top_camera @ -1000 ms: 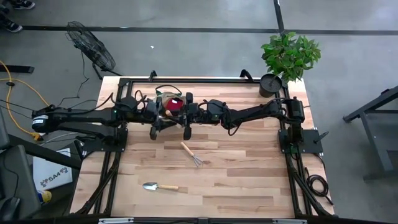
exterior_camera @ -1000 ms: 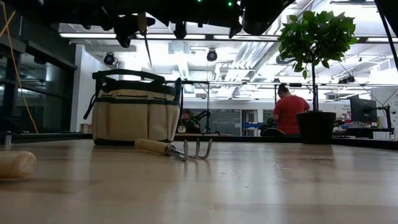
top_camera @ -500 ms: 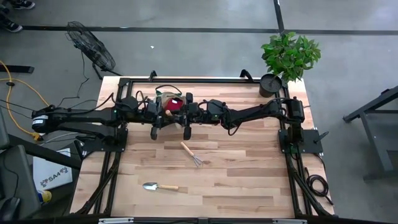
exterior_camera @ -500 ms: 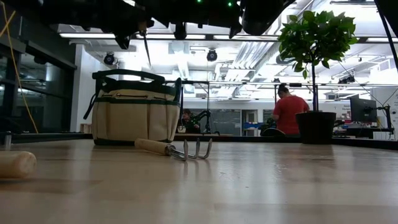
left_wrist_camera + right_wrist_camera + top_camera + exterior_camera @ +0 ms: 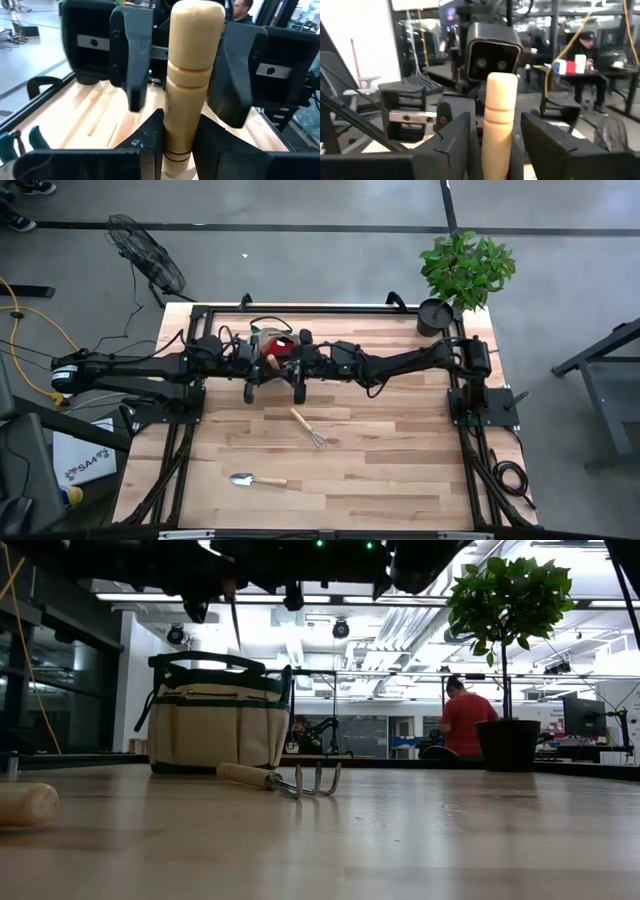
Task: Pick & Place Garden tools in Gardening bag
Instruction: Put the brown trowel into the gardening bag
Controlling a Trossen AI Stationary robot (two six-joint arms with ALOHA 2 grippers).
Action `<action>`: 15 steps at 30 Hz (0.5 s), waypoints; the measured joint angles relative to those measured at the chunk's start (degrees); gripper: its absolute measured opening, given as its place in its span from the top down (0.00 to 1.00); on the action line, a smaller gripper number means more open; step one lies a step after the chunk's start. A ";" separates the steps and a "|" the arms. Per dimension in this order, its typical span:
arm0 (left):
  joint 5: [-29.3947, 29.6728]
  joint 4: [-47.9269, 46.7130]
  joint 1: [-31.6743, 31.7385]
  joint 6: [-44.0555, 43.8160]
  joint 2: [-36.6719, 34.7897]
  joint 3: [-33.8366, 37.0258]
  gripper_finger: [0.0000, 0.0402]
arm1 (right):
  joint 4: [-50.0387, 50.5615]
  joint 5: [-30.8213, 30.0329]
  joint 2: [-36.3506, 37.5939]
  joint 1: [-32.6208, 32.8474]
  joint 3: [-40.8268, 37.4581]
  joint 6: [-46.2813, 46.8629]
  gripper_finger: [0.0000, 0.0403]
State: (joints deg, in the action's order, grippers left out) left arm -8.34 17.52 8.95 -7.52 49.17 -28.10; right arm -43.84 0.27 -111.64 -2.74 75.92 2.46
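The beige gardening bag point(image 5: 262, 332) point(image 5: 218, 720) stands at the table's far left-centre, with its red lining showing point(image 5: 284, 348) inside. Both arms meet above it. My left gripper point(image 5: 180, 142) is shut on a wooden-handled trowel point(image 5: 192, 75), whose thin blade point(image 5: 236, 620) hangs above the bag. My right gripper point(image 5: 496, 125) is open, its fingers point(image 5: 132, 60) standing close on either side of the handle's upper part point(image 5: 499, 105). A hand rake point(image 5: 309, 427) point(image 5: 285, 780) and a second trowel point(image 5: 255, 479) lie flat on the table. My left gripper pinches the trowel's wooden handle at its lower, blade-side end point(image 5: 179, 150) between its two fingers. The fingers come level from the table's left, across the handle. The trowel stands upright, its free handle end point(image 5: 196, 17) up and the blade hanging down, clear of the bag.
A potted green plant point(image 5: 462, 275) point(image 5: 505, 650) stands at the far right corner. The second trowel's handle end point(image 5: 25, 805) lies near the low camera. Bare wood stretches over the table's right half. People sit in the room beyond.
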 joint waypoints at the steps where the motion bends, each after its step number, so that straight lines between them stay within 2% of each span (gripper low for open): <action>1: 0.50 -0.01 0.00 -0.24 0.00 0.00 0.84 | 0.66 -0.37 0.29 0.00 0.00 0.07 0.58; 7: 4.71 -1.34 0.00 -1.75 -0.39 0.00 0.84 | 8.91 -3.59 4.00 -0.40 0.00 0.04 0.55; 12: 8.73 -1.53 -0.36 -5.43 -0.44 0.00 0.84 | 16.55 -9.43 7.45 -0.39 0.00 -1.14 0.55; 15: 13.32 -1.80 -2.34 -5.88 -0.44 0.00 0.84 | 21.09 -12.67 9.33 -0.37 0.00 -1.18 0.55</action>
State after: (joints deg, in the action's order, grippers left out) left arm 4.98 15.72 6.61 -13.40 48.73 -28.10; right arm -22.74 -12.40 -102.31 -3.11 75.92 1.28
